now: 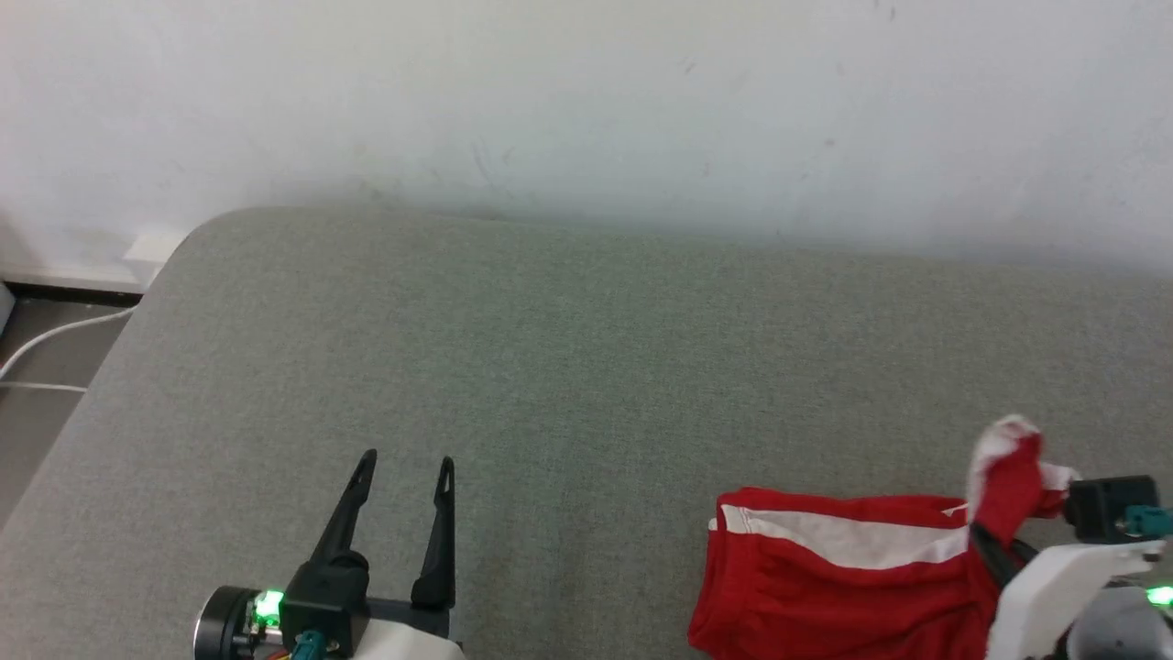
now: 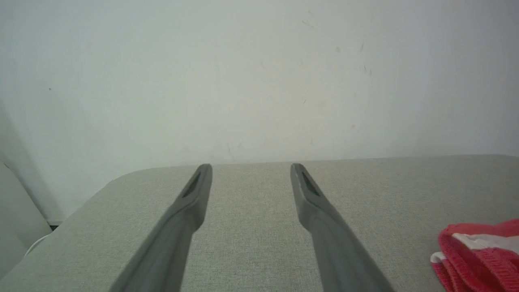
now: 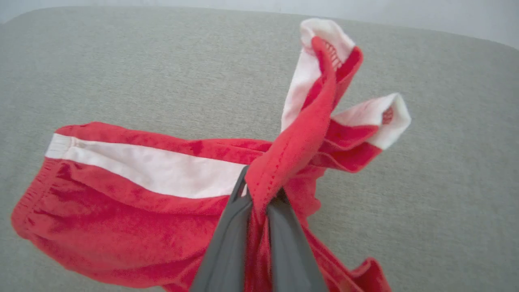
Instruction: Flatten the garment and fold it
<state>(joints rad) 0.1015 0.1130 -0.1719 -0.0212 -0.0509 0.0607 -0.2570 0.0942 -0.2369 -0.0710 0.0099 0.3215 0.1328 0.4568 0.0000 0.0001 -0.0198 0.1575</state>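
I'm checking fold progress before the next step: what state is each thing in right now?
garment: bunched, not yet flattened; one part pinched and raised, the rest lying on the surface.
right gripper: shut on the garment, with red fabric between its fingers.
left gripper: open, holding nothing, apart from the garment.
grey padded surface: bears the garment toward the robot's right.

Probably a plain indoor room: grey upholstered surface (image 1: pixel 550 367) against scuffed white wall (image 1: pixel 586 110).
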